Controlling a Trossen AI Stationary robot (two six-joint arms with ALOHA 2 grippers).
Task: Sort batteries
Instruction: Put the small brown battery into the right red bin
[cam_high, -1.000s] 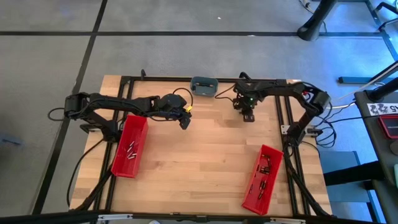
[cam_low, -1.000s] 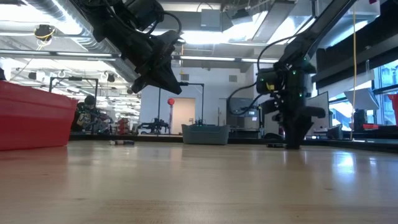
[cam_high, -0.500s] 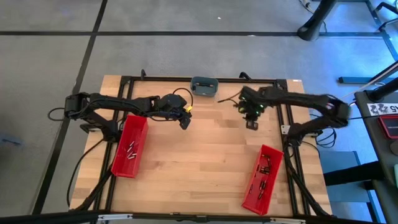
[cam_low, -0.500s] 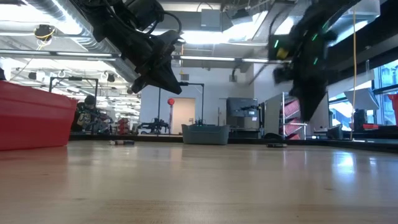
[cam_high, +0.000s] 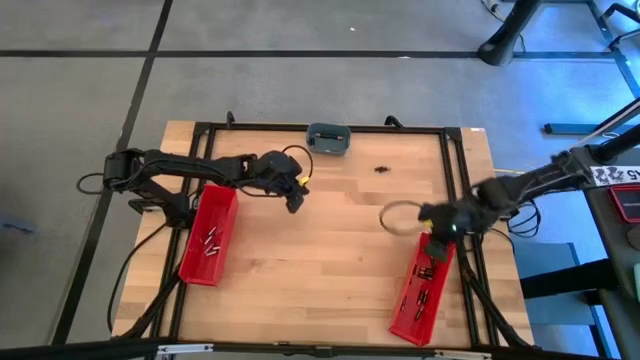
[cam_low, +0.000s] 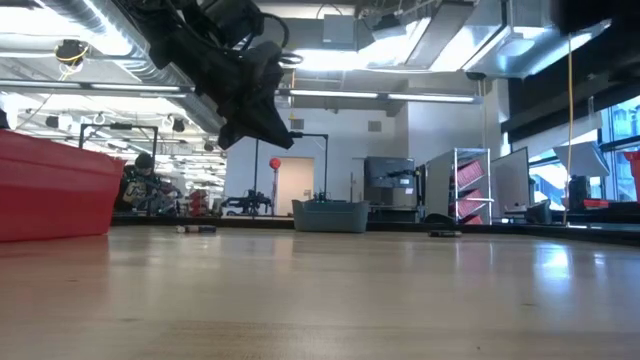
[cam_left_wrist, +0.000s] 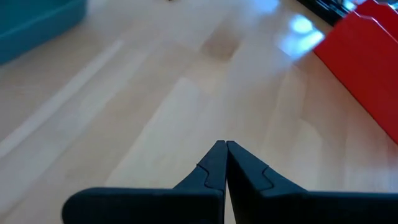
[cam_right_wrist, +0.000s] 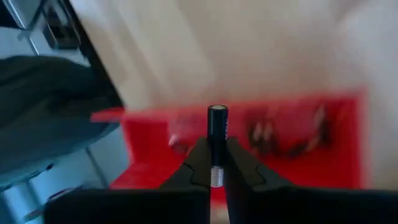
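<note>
You are holding a battery (cam_right_wrist: 217, 127) upright in the shut right jaws (cam_right_wrist: 216, 177) above the right red bin (cam_high: 422, 286); releasing it off-centre risks it bouncing onto the bench (cam_high: 320, 240), while the left jaws (cam_left_wrist: 225, 148) are waiting shut and empty.

- Tabletop (cam_high: 330, 250): pale wood in plank strips, framed by black rails.
- 2 bins: bright red, the left bin (cam_high: 209, 234) and the right bin (cam_high: 421, 288), each dotted with dark and silvery batteries.
- Dish (cam_high: 327, 138): grey-blue.
- Both arms: black; the left end effector (cam_high: 294, 203) has a small yellow mark beside it.
- Right end effector (cam_right_wrist: 216, 167): black fingers around a battery (cam_right_wrist: 217, 127) with a dark body and a silvery lower end.
- Floor (cam_high: 80, 90): grey with dark lines.
</note>
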